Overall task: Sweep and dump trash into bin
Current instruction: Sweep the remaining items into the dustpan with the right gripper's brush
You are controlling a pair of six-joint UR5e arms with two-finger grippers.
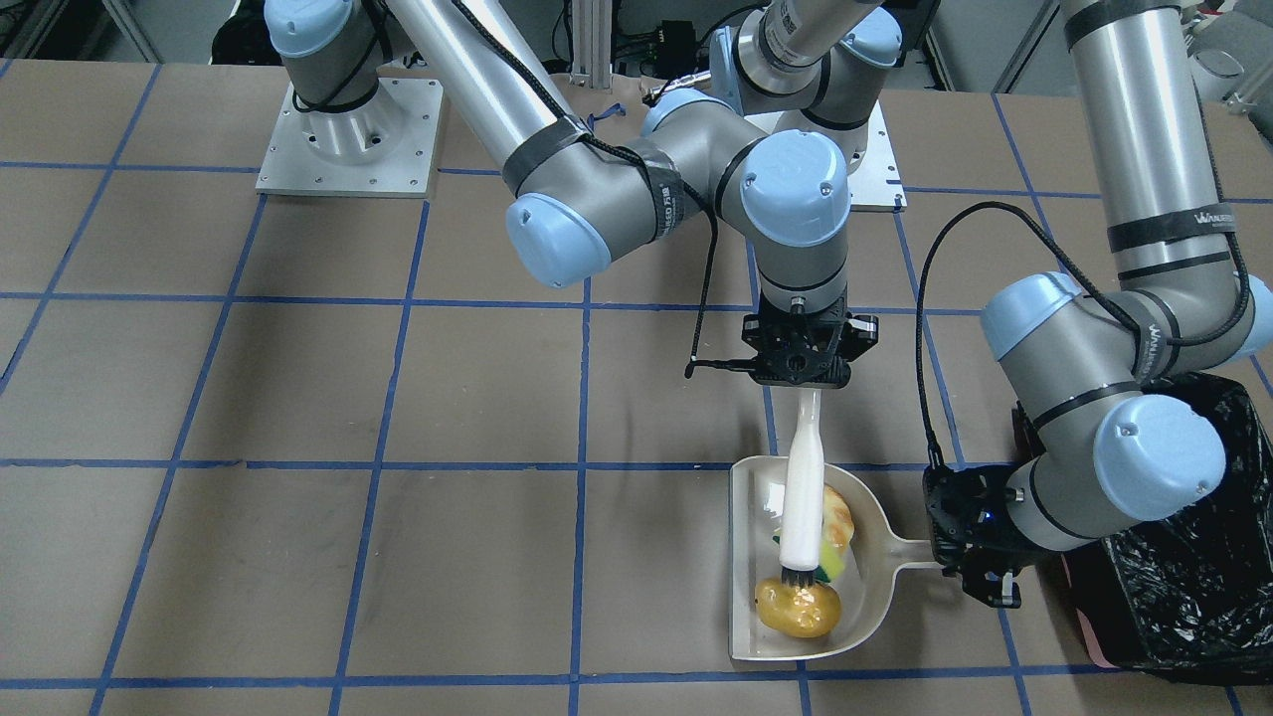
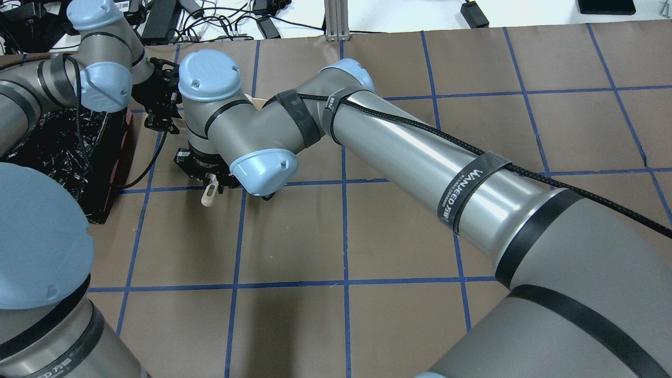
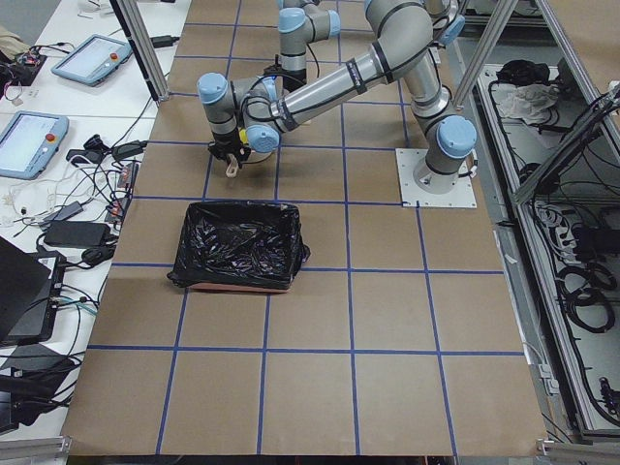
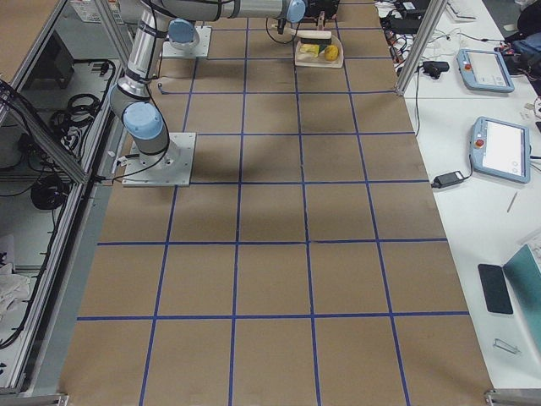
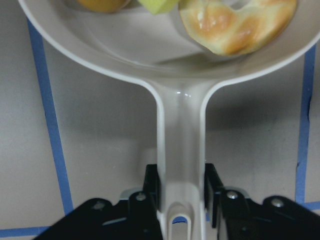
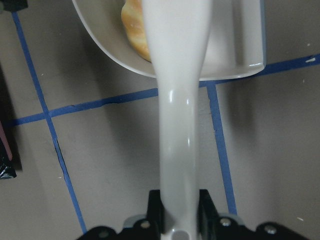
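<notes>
The beige dustpan (image 1: 761,517) is held above the table and holds all three trash pieces: the golden-brown potato lump (image 1: 798,608), the yellow-green sponge wedge (image 1: 833,564) and the golden-brown piece of bread. My left gripper (image 1: 943,559) is shut on the dustpan handle (image 5: 181,145). My right gripper (image 1: 808,383) is shut on a white brush (image 1: 804,497), whose black bristles touch the potato inside the pan. The black-bagged bin (image 1: 1183,537) stands just beyond my left gripper. The left wrist view shows the bread (image 5: 237,22) and the sponge (image 5: 157,5).
The bin (image 3: 237,244) has a pink base edge (image 1: 1084,607). Both arms crowd together over the pan on the robot's left side. The brown paper table (image 1: 298,497) has a blue tape grid. The arm bases (image 1: 348,134) sit at the robot's edge.
</notes>
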